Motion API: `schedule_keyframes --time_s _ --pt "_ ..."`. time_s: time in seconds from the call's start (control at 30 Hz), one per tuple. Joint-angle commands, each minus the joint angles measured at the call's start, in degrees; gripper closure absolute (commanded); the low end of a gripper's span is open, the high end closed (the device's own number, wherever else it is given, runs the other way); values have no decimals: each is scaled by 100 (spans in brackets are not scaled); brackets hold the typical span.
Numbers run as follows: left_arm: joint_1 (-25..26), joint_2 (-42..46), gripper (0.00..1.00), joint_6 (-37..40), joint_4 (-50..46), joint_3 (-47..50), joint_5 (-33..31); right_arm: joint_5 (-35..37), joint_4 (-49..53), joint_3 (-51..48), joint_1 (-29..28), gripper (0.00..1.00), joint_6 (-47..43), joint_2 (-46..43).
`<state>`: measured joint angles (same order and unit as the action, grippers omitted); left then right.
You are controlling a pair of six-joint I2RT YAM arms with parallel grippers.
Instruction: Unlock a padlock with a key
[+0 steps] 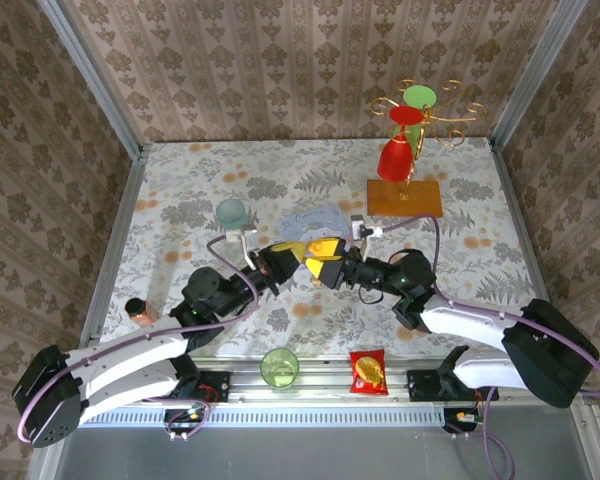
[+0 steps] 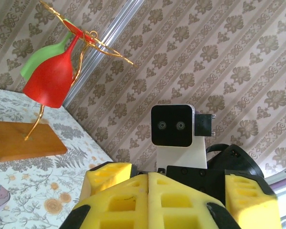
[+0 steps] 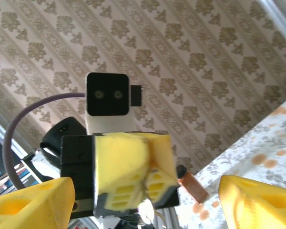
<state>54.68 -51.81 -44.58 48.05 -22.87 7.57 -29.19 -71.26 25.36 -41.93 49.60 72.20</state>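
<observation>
The left white-and-black arm (image 1: pixel 130 360) is reaching from the lower left of the overhead frame toward the centre, bending at its elbow at middle left. The right white-and-black arm (image 1: pixel 480 325) is stretching in from the lower right. Their wrists are meeting nose to nose at the centre. The left yellow-fingered gripper (image 1: pixel 293 250) is pressing its jaws fully together. The right yellow-fingered gripper (image 1: pixel 327 262) is holding its jaws wide. Its fingers (image 3: pixel 33 202) are sitting in the lower corners of the right wrist view, flanking the left gripper's closed tips with a gap on each side. The left wrist's black camera housing (image 3: pixel 107 94) and the right wrist's black camera housing (image 2: pixel 170 125) are facing each other.
</observation>
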Motion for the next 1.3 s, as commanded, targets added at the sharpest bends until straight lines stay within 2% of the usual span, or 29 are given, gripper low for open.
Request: schedule_keyframes --time_s 0.0,0.1,0.2,0.43,0.6,0.87,1.07,1.17,1.27 --pt "-45 -33 100 -191 637 70 -37 -220 -415 249 -91 25 18 159" --pt "-84 11 100 -224 690 107 -68 -224 -407 208 -87 32 0 123" --pt "-102 39 100 -236 746 125 -89 -235 -412 194 -93 44 7 133" --pt "-132 -20 100 -258 939 132 -98 -315 -423 279 -163 61 48 230" --pt "-175 -77 100 -278 972 99 -28 -298 -431 324 -192 63 64 320" --pt "-196 -167 100 -364 1039 123 7 -228 -437 386 -246 58 50 373" --pt "-211 -202 100 -397 1130 160 -19 -236 -428 362 -245 66 15 338" --pt "-218 -227 100 -413 1137 160 12 -184 -424 295 -238 81 -30 288" --pt "-220 -242 100 -412 1111 194 24 -202 -415 244 -238 84 -51 252"
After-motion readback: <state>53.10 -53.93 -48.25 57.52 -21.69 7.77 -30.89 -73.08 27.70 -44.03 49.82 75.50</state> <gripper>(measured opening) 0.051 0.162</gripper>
